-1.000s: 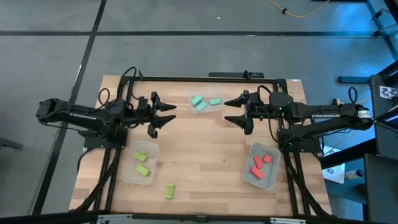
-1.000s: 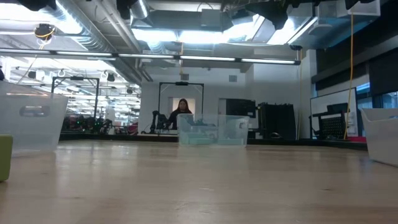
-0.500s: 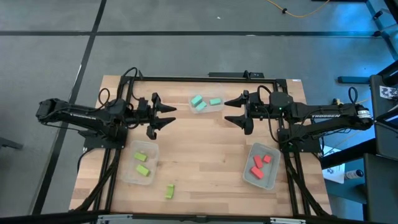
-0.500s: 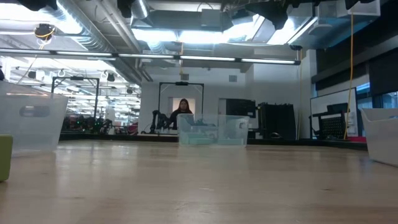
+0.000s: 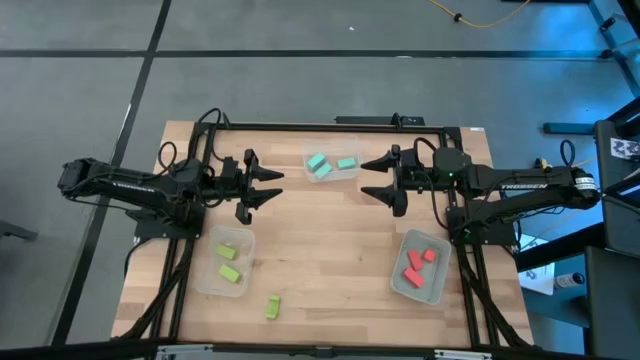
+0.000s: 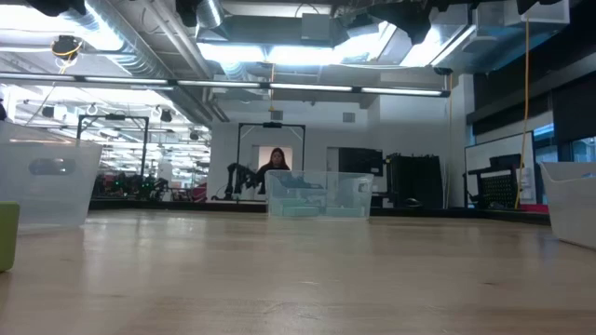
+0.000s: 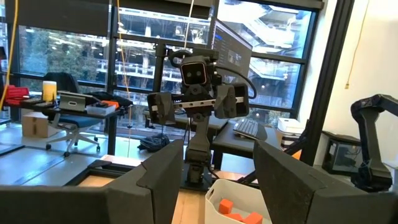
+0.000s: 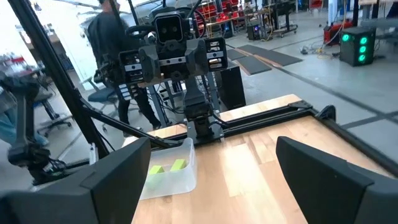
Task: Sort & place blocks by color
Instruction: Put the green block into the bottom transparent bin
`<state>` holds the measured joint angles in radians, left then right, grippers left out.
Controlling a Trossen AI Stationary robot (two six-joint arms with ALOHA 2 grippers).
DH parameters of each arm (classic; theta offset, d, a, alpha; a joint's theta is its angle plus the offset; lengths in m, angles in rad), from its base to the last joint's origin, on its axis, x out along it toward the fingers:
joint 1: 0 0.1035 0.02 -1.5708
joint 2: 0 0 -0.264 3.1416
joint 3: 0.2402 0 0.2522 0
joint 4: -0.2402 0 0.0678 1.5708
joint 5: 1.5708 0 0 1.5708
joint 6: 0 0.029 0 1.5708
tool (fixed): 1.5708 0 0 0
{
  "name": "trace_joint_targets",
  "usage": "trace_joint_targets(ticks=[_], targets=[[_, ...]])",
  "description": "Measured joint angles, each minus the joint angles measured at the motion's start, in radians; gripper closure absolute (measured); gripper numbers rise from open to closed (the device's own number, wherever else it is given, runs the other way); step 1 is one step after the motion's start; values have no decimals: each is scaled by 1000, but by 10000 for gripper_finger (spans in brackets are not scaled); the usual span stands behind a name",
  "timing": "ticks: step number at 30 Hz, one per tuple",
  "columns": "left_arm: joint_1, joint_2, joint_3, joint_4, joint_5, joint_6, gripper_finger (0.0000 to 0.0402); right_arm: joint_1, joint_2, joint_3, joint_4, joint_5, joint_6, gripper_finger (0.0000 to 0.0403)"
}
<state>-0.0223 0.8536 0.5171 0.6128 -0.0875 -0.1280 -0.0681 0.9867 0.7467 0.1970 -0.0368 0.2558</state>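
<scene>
Three teal blocks (image 5: 330, 163) lie in a clear bin (image 5: 322, 175) at the table's far middle. Lime blocks (image 5: 226, 262) lie in a clear bin (image 5: 206, 280) near the left; one more lime block (image 5: 272, 307) lies flat on the bare table near the front edge and shows at the low view's left edge (image 6: 7, 237). Red-orange blocks (image 5: 418, 263) fill a bin (image 5: 436, 288) near the right. My left gripper (image 5: 275, 185) hangs open above the table, left of the teal bin. My right gripper (image 5: 364, 179) hangs open to that bin's right. The two face each other.
The wooden table (image 5: 330, 250) has bare room in the middle between the three bins. The left wrist view looks past open fingers (image 7: 161, 180) at the right arm and the red-orange blocks (image 7: 233, 214). The right wrist view shows the left arm and the lime blocks (image 8: 165, 168). A person stands in the room beyond.
</scene>
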Motion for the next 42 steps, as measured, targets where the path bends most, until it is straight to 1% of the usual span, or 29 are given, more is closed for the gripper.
trace_joint_targets(ticks=[4, 6, 8, 10, 14, 17, 20, 23, 28, 32, 37, 42], targets=[[0, 0, 0, -2, -6, -2, 215, 0, 0, 0, 0, 0, -26, 52], [-8, 0, 14, -54, -44, -41, 215, 0, 0, 0, 0, 0, -25, 52], [-21, 9, 72, -229, -80, -76, 215, 0, 0, 0, 0, 0, -25, 52], [-45, 30, 157, -466, -85, -79, 215, 0, 0, 0, 0, 0, -27, 52], [-127, 137, 359, -840, -84, -100, 215, 0, 0, 0, -2, 10, -31, 52], [-207, 240, 496, -1037, -112, -152, 215, -1, 0, 0, -11, 26, -56, 52], [-288, 343, 597, -1180, -189, -231, 215, -1, 0, 0, -11, 41, -58, 52], [-347, 428, 652, -1238, -245, -344, 215, -1, 0, 0, -15, 43, -59, 52], [-428, 535, 683, -1231, -251, -535, 215, -1, 0, 0, -49, 43, -59, 52], [-484, 595, 693, -1225, -262, -641, 215, -1, 0, 0, -85, 43, -59, 52], [-523, 635, 711, -1222, -268, -683, 215, -1, 0, 0, -106, 45, -59, 52], [-528, 636, 713, -1218, -270, -685, 215, -1, 0, 0, -106, 46, -59, 52]])
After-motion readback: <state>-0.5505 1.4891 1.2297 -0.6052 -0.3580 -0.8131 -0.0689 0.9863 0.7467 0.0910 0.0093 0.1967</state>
